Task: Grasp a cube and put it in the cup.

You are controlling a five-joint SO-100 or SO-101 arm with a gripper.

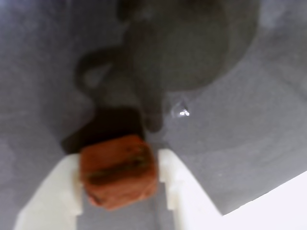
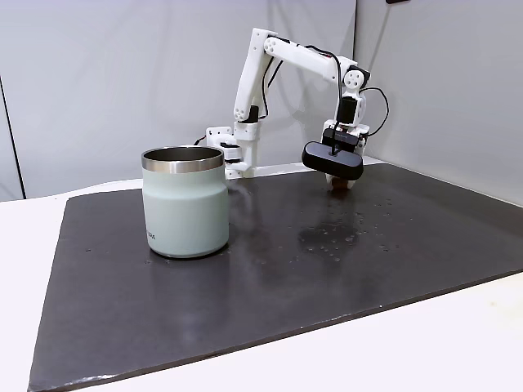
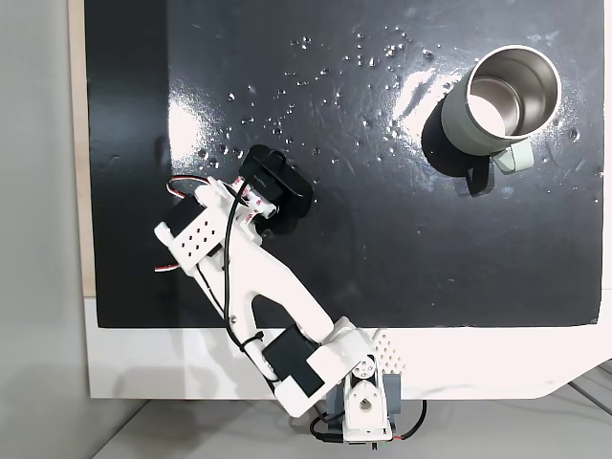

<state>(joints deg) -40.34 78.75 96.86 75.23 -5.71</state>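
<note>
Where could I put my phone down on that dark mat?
Free: the wide stretch between the cup and the hand, and the mat's near edge below the cup. Crowded: around the hand gripping the cube.

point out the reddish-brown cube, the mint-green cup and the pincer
small reddish-brown cube [image 1: 118,171]: wrist view, its front face between the white fingers.
squat mint-green cup with steel rim [image 2: 185,214]: a fixed view, its painted side wall.
white two-finger pincer [image 1: 120,191]: wrist view, midway between fingertips.
</note>
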